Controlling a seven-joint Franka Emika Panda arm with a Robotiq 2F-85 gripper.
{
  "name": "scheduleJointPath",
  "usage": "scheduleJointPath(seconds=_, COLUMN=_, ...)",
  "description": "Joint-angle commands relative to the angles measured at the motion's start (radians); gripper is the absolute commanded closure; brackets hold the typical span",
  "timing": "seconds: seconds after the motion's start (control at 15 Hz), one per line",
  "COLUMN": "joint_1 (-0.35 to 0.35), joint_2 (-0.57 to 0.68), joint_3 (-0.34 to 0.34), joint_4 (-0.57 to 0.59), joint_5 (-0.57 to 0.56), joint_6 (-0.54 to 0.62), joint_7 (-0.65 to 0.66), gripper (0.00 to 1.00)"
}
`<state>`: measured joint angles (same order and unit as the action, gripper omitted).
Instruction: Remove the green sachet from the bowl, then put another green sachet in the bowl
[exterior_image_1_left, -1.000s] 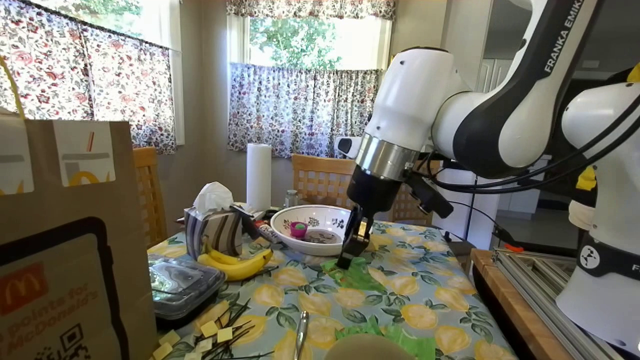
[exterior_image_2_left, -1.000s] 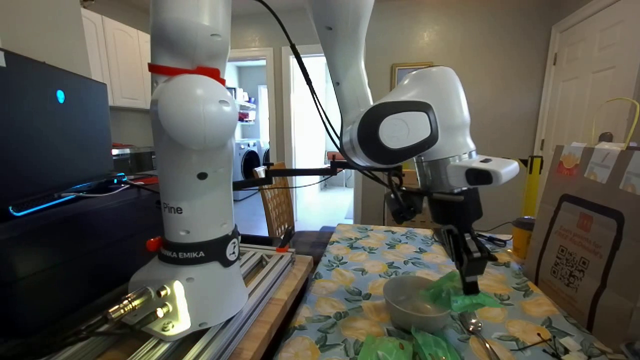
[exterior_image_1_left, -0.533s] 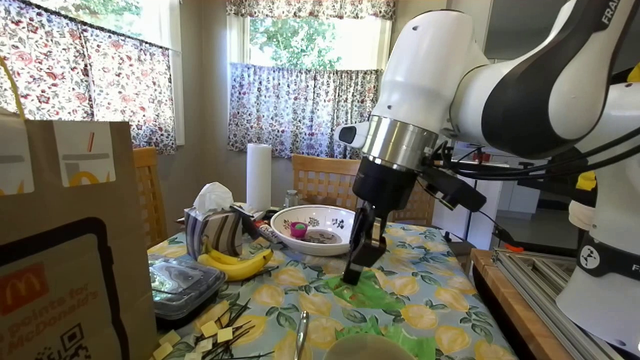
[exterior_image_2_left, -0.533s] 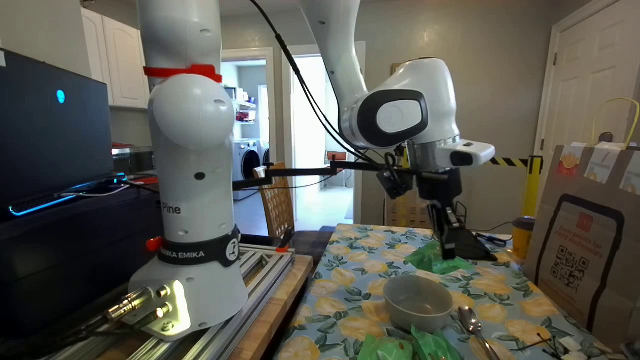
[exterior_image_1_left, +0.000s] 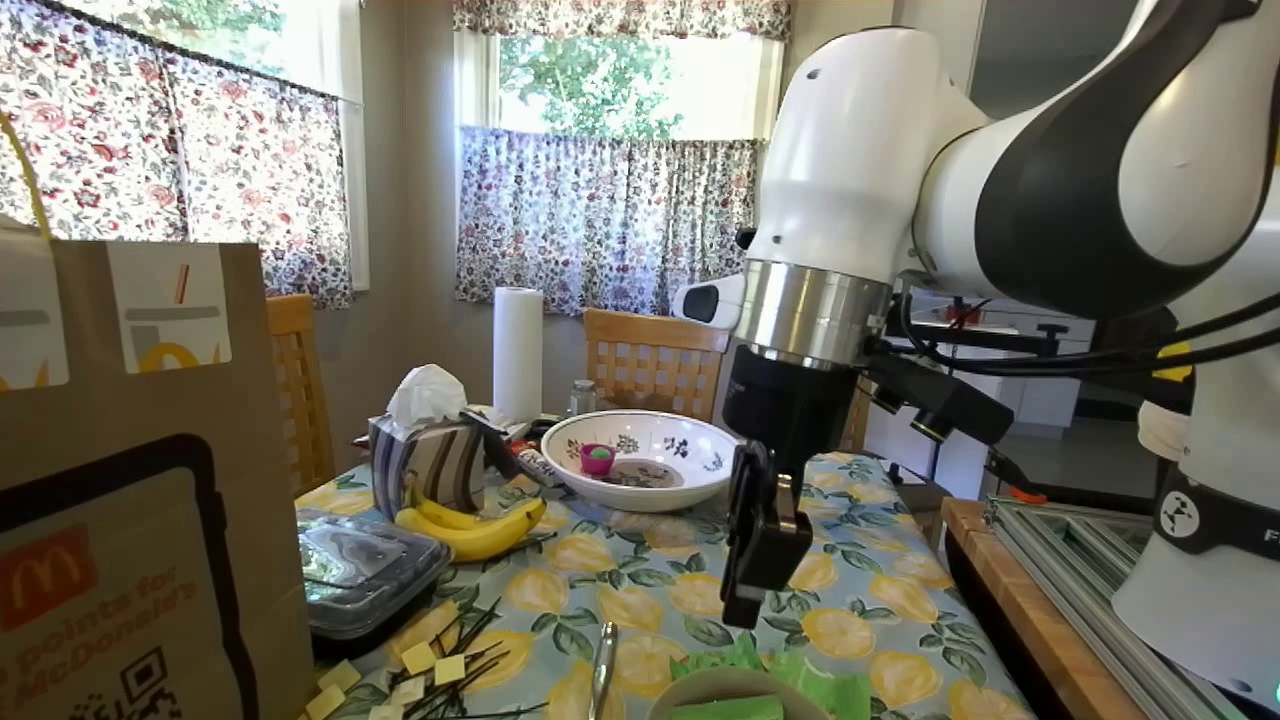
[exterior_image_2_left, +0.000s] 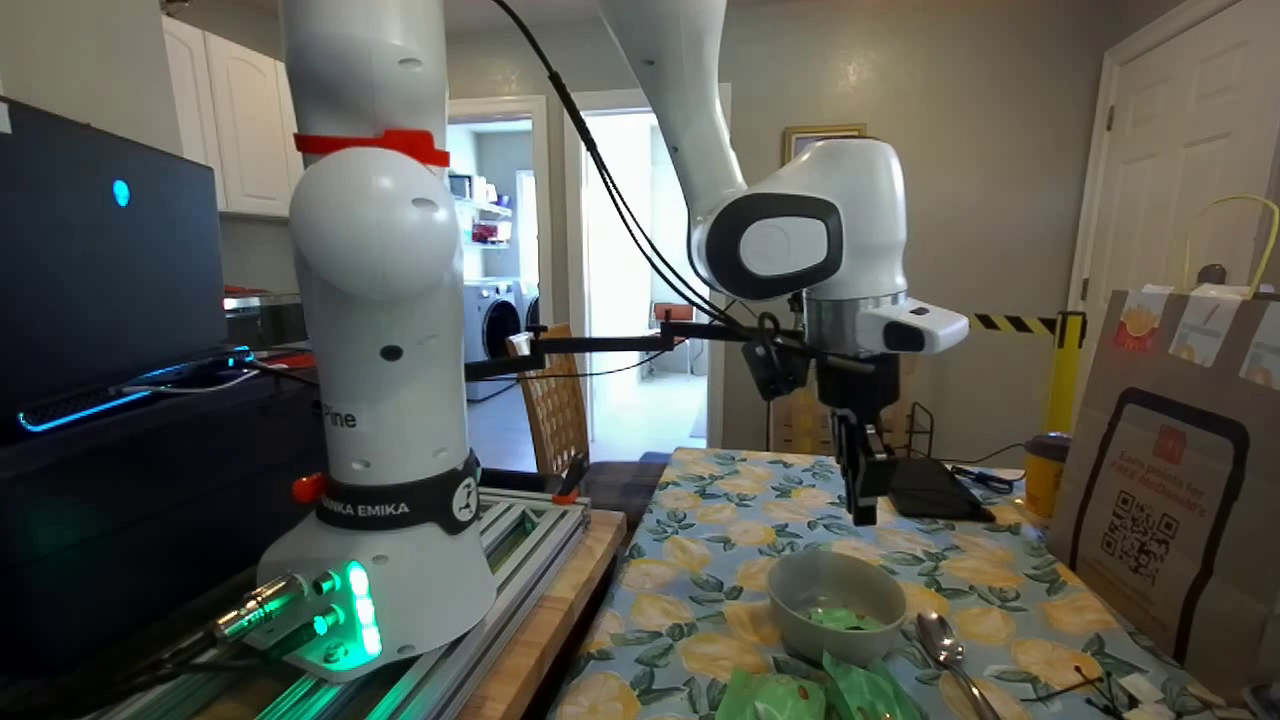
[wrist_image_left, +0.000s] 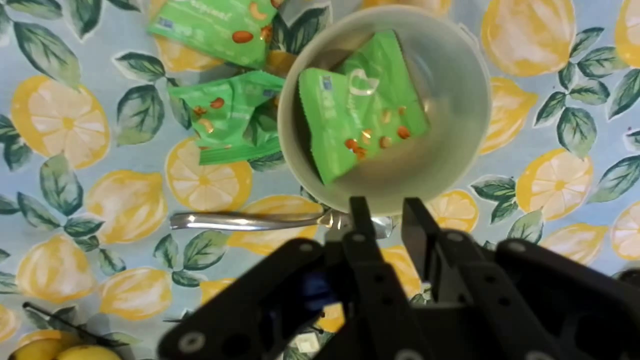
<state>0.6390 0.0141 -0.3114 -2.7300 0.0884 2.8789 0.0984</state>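
Observation:
A small pale grey bowl (wrist_image_left: 462, 125) stands on the table and also shows in both exterior views (exterior_image_2_left: 800, 630) (exterior_image_1_left: 685, 690). A green sachet (wrist_image_left: 345, 117) lies inside it, also visible in an exterior view (exterior_image_2_left: 845, 619). Two more green sachets (wrist_image_left: 215, 30) (wrist_image_left: 227, 112) lie on the cloth beside the bowl. A wide white bowl (exterior_image_1_left: 640, 497) with a patterned inside stands farther back and holds a pink cup with something green in it. My gripper (wrist_image_left: 385, 207) is open and empty, raised above the table near the small bowl's rim; it shows in both exterior views (exterior_image_1_left: 742, 605) (exterior_image_2_left: 862, 515).
A spoon (wrist_image_left: 255, 221) lies against the small bowl. Bananas (exterior_image_1_left: 480, 530), a tissue box (exterior_image_1_left: 430, 475), a lidded container (exterior_image_1_left: 375, 570) and a paper bag (exterior_image_1_left: 150, 480) stand along one side. A flat black object (exterior_image_2_left: 935, 490) and a yellow cup (exterior_image_2_left: 1046, 480) lie at the far end.
The gripper held a green sachet and moved with it across the table. It has let go, and the sachet now lies in the small bowl.

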Motion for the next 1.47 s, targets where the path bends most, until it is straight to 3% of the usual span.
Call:
scheduleJointPath(seconds=0.0, joint_1=-0.213, joint_2=0.042, joint_3=0.200, joint_4=0.033, joint_5=0.002, joint_6=-0.008, joint_7=-0.004, gripper=0.45)
scheduleJointPath(seconds=0.2, joint_1=-0.329, joint_2=0.024, joint_3=0.290, joint_4=0.010, joint_5=-0.005, joint_6=0.044, joint_7=0.023, gripper=0.22)
scheduleJointPath(seconds=0.4, joint_1=-0.405, joint_2=-0.016, joint_3=0.314, joint_4=-0.014, joint_5=-0.064, joint_6=0.028, joint_7=0.063, gripper=0.01)
scheduleJointPath(seconds=0.6, joint_1=-0.462, joint_2=-0.055, joint_3=0.315, joint_4=-0.024, joint_5=-0.138, joint_6=-0.054, joint_7=0.102, gripper=0.00)
scheduleJointPath(seconds=1.0, joint_1=-0.524, joint_2=-0.161, joint_3=0.344, joint_4=-0.036, joint_5=-0.125, joint_6=-0.277, joint_7=0.086, gripper=0.00)
scheduleJointPath(seconds=1.4, joint_1=-0.573, joint_2=-0.222, joint_3=0.366, joint_4=-0.027, joint_5=-0.180, joint_6=-0.305, joint_7=0.099, gripper=0.00)
